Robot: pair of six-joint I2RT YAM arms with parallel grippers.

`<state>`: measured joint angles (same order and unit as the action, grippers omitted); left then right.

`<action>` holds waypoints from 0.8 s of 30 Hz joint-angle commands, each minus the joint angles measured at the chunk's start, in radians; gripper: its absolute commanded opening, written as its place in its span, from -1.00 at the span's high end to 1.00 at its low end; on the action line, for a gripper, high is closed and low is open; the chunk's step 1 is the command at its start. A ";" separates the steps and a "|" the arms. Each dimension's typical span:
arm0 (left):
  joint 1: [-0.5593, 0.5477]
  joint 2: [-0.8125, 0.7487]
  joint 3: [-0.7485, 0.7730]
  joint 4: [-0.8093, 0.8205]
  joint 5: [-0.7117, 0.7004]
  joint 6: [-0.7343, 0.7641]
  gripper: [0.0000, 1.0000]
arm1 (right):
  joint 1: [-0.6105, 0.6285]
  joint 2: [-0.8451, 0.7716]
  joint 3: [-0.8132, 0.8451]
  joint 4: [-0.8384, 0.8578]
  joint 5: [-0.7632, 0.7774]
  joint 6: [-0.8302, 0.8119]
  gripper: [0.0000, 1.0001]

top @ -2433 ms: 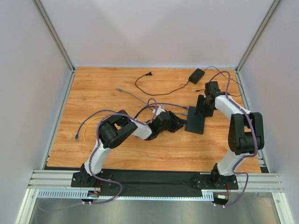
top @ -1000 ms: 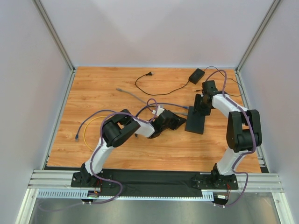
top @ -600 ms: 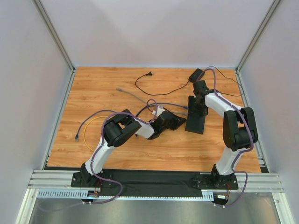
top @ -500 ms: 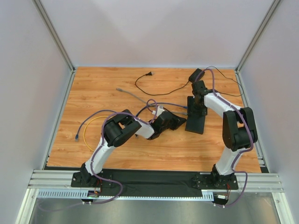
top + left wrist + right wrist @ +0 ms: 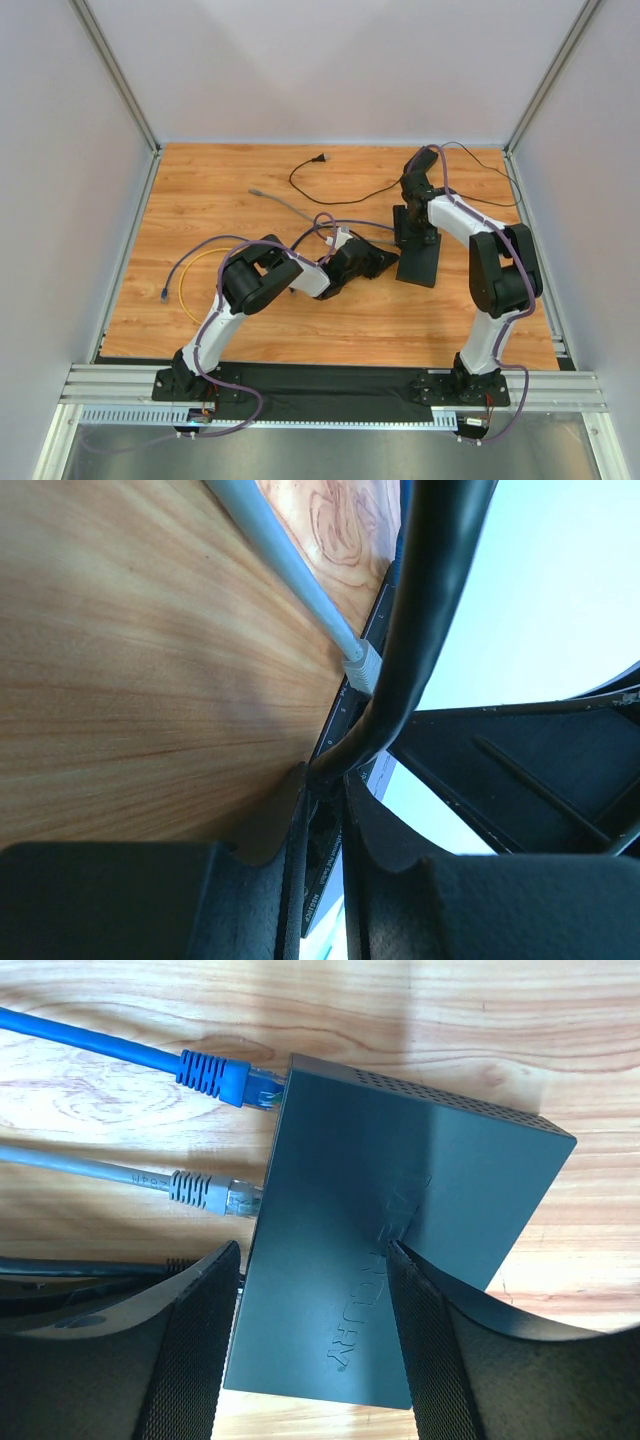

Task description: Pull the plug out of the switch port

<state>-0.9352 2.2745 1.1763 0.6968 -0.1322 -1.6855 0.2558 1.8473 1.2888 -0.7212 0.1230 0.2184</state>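
The left gripper [image 5: 323, 780] has its jaws clamped on the black cable [image 5: 425, 610] at the switch [image 5: 400, 1160]; the right gripper [image 5: 312, 1250] holds its jaws apart above it.

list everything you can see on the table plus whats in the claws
switch: 1, black, on the table right of centre
blue cable: 1, blue, plugged into the switch's port edge
grey cable: 1, grey, plugged in beside the blue cable
black cable: 1, black, runs to the port edge
power cord: 1, black, back of the table
yellow cable: 1, yellow, left side, loose
blue cable end: 1, blue, left side, loose
table: 1, wood grain
left claw: 1, black, shut on the black cable
right claw: 1, black, open over the switch
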 commanded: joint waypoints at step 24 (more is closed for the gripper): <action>0.079 -0.122 -0.104 -0.032 -0.020 0.185 0.88 | 0.034 0.076 0.004 -0.017 0.075 -0.067 -0.16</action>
<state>-0.8532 2.2276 1.0885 0.7376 -0.1184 -1.5986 0.3023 1.8763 1.3113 -0.7311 0.1741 0.1673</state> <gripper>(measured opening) 0.185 0.580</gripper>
